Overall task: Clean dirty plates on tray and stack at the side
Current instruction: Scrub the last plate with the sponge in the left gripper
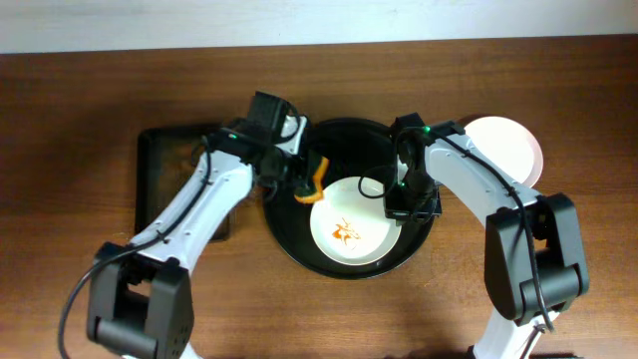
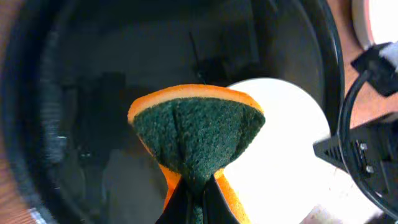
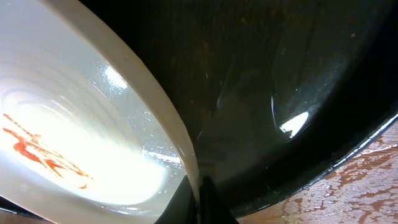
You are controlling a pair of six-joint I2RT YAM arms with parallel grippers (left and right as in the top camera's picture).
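Now, at the left gripper (image 2: 195, 205): pinches a folded sponge (image 2: 196, 134), jaws drawn narrow and closed on its fold, with the green scouring face outward and an orange edge arching over the top. Hangs over the upper-left part of the round black tray (image 1: 291, 251), just beside the upper-left rim of the smeared plate (image 1: 351, 231). Cannot tell whether the sponge touches plate or tray floor.

At the right gripper (image 3: 200, 202): clamps the right-hand rim of the smeared plate, jaws nearly together with only the thin white edge between the fingertips. Reaches in from the tray's right side, wrist above the plate's edge.

As for the smeared plate: sits inside the round black tray, in its lower half, close to the near rim. Shows thin orange streaks near the middle of its bowl and a wet shine around them in the right wrist view. Cannot tell whether it lies flat or tips up on the gripped side.

Further right: another white plate (image 1: 508, 150), outside the tray on the wooden table (image 1: 80, 120), just beside the tray's upper-right rim and partly hidden by the right arm. Cannot tell whether one plate or several stacked.

To the left: a rectangular dark tray (image 1: 164, 189), flat on the table, near the round tray, partly under the left arm.

Lastly, water droplets (image 3: 367, 193) on the wood just outside the round tray's rim.
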